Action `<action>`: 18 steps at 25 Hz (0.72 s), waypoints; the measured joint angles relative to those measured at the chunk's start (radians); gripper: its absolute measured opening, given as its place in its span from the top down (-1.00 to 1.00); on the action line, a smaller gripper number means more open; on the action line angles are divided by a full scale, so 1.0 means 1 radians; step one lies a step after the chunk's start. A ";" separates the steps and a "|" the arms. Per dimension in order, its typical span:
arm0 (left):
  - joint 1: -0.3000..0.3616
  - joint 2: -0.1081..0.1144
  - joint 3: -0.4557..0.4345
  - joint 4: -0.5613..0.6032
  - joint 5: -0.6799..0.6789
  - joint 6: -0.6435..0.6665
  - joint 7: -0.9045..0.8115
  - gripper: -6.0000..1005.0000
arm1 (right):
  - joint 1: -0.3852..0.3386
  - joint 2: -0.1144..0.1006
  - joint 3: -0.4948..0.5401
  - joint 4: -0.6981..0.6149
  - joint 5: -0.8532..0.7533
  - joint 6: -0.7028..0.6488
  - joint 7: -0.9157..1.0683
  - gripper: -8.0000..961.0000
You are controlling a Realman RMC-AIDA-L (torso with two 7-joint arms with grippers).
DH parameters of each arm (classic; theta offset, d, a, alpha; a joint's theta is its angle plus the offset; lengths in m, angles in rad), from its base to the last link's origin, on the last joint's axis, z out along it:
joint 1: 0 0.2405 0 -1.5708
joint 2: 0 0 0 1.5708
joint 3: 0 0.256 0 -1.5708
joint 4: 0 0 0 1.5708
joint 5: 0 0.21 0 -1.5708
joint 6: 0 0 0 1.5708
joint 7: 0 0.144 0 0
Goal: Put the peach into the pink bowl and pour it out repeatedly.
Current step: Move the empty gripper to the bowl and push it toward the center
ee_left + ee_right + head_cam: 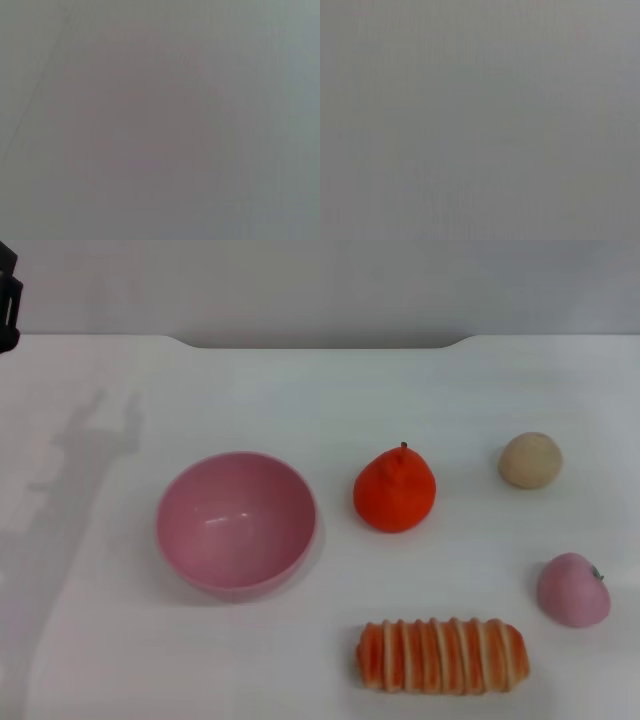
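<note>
The pink bowl (236, 523) stands upright and empty on the white table, left of centre in the head view. The peach (573, 590), small and pale pink with a tiny dark stem, lies on the table at the right edge, far from the bowl. A dark part of my left gripper (8, 308) shows at the far left edge, up and away from the bowl. My right gripper is out of view. Both wrist views show only a blank grey surface.
An orange-red fruit with a stem (395, 490) sits just right of the bowl. A beige ball (530, 460) lies at the back right. A striped bread roll (443, 656) lies at the front, between bowl and peach. The table's far edge (320, 340) runs across the back.
</note>
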 joint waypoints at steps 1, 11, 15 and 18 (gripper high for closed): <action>0.000 0.002 0.002 0.000 0.002 -0.012 0.017 0.08 | -0.003 0.002 -0.001 0.000 0.000 -0.004 0.000 0.12; 0.004 0.008 -0.005 0.009 -0.001 -0.105 0.086 -0.03 | -0.026 0.006 -0.015 0.009 -0.006 -0.043 -0.006 0.04; 0.006 0.008 -0.005 0.009 -0.002 -0.105 0.087 -0.19 | -0.028 0.007 -0.015 0.012 -0.008 -0.043 -0.015 -0.02; 0.006 0.009 -0.005 0.009 -0.002 -0.106 0.087 -0.23 | -0.028 0.007 -0.015 0.013 -0.006 -0.043 -0.016 -0.06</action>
